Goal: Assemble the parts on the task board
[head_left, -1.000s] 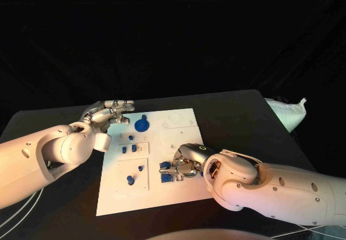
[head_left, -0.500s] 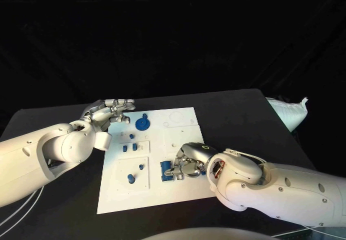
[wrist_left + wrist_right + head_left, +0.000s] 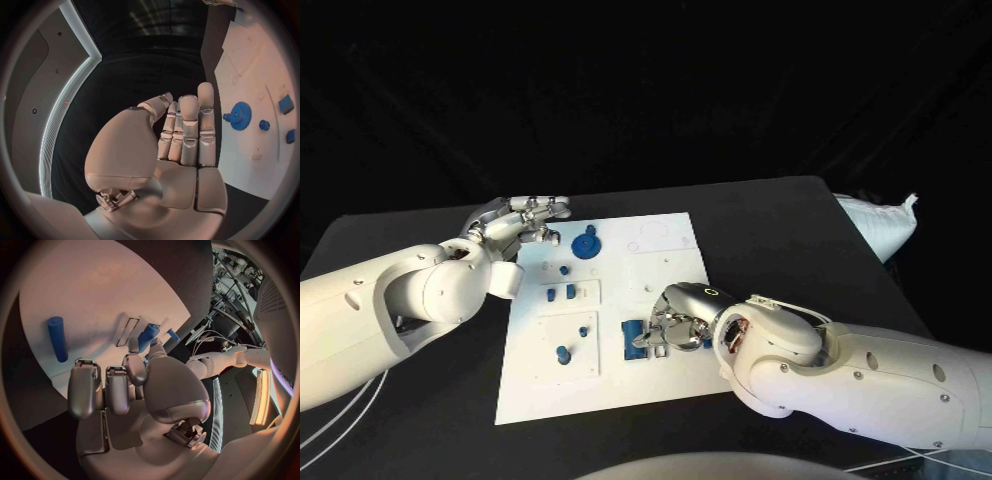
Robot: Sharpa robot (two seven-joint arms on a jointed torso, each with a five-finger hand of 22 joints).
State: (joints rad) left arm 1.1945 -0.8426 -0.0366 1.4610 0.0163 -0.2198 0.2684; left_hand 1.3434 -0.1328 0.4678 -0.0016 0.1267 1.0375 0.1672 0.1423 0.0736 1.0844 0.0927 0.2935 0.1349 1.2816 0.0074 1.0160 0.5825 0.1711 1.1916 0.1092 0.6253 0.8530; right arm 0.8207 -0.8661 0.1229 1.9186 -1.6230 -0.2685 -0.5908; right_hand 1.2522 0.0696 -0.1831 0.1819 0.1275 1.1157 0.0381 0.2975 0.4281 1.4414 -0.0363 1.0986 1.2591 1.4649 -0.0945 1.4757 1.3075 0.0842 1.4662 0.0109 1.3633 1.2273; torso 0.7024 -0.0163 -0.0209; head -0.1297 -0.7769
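The white rectangular task board lies flat in the middle of the black table, running from near me toward the far side. My right hand rests over the near right part of the board, fingers curled down among a cluster of small blue block parts there. In the right wrist view my thumb and one fingertip meet at the end of a thick blue cylinder that lies in a slot on the board, beside it but not gripping it; my other fingers are bent in beside it, touching nothing I can make out. A longer blue rod lies flat on the board, well apart from the cylinder.

My left hand hovers at the far left corner of the board, holding nothing. In the left wrist view its fingers stand straight and close together, the thumb folded alongside them, the palm bare.

Just right of my left hand, on the far part of the board, sits a round blue gear. Nearer me, on the left half of the board, two small blue pieces stand side by side in a raised panel, and another small blue peg stands in the panel nearer still. A white bag lies off the table's far right edge.
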